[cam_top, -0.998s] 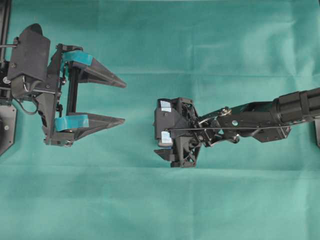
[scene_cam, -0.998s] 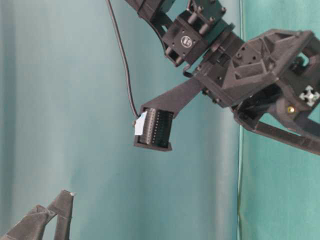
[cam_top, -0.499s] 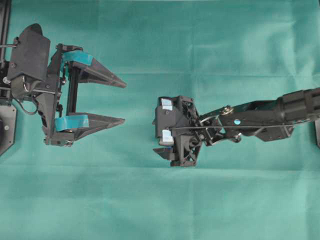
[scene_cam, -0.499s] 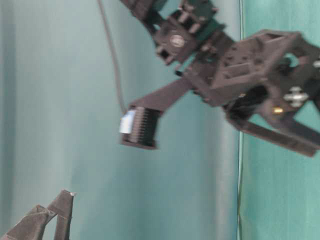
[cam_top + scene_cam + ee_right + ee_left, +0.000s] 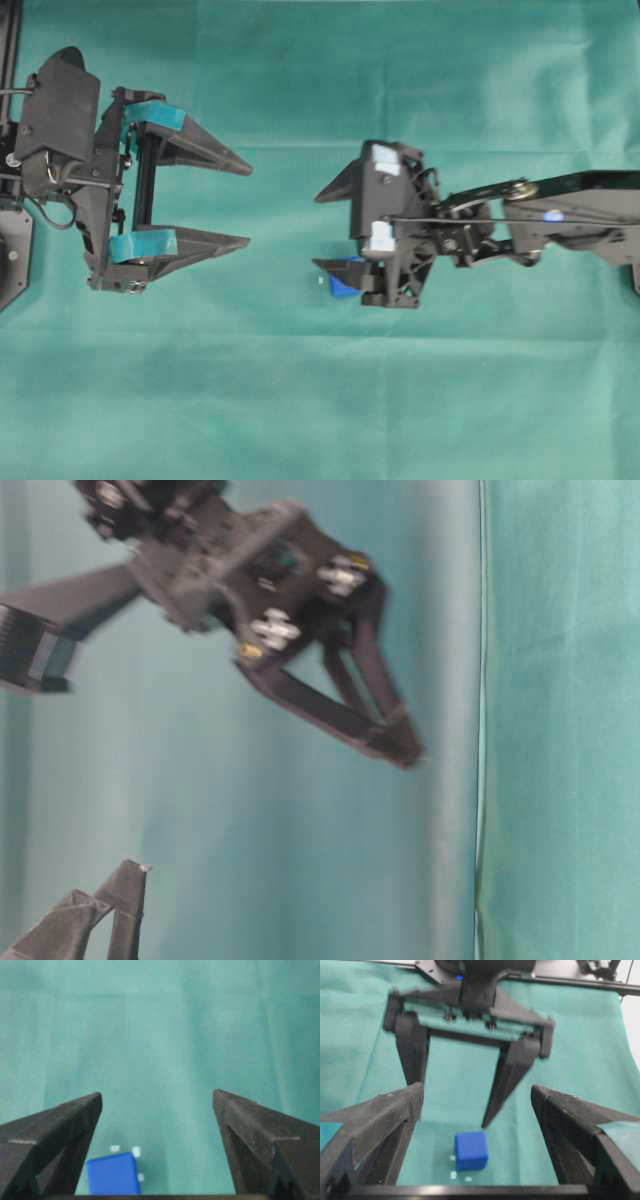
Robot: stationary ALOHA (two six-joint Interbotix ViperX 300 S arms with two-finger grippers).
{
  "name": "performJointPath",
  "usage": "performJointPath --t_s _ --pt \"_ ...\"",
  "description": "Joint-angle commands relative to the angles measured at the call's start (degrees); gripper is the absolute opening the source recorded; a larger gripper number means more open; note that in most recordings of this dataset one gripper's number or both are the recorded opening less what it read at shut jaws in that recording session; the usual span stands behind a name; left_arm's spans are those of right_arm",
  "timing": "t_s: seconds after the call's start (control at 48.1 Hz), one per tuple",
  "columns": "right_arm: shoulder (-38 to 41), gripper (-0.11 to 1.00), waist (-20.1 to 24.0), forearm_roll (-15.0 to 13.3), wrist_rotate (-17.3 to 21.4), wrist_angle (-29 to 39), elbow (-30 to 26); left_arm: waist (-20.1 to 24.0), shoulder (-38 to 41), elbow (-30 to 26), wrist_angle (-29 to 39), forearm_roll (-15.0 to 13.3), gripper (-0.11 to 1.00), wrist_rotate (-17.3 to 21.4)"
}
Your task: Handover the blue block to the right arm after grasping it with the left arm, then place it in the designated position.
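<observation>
Two tools spread wide, left tool point(image 5: 235, 203), right tool point(image 5: 330, 230), blue block point(image 5: 470, 1150) on green cloth point(image 5: 320, 400)

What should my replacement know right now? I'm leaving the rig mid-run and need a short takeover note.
Left gripper, teal-taped fingers: open, empty, at the left side.
Right gripper, plain black: open, empty, close by the cube but apart from it.
Small bright blue cube: lies free on the green cloth, at the tiny white marks. Some marks show beside it, so its centring is uncertain.
Done: handover and release, apparently.
Left: check the cube's alignment, then park the arms.
</observation>
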Motion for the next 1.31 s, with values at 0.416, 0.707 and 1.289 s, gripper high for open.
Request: performJointPath --t_s 0.416,0.707,1.289 --pt "-13.97 0.88 0.53 -1.32 -0.44 5.36 -0.26 -0.18 -0.26 -1.67 -0.44 0.09 1.00 0.09" --pt "-20.04 0.87 0.53 -2.20 -0.44 5.27 1.67 -0.18 -0.26 -1.76 -0.44 0.09 1.00 0.09" --pt "-24.96 0.87 0.44 -3.78 -0.35 -0.88 5.89 -0.18 -0.35 -1.76 -0.62 0.09 1.00 0.18"
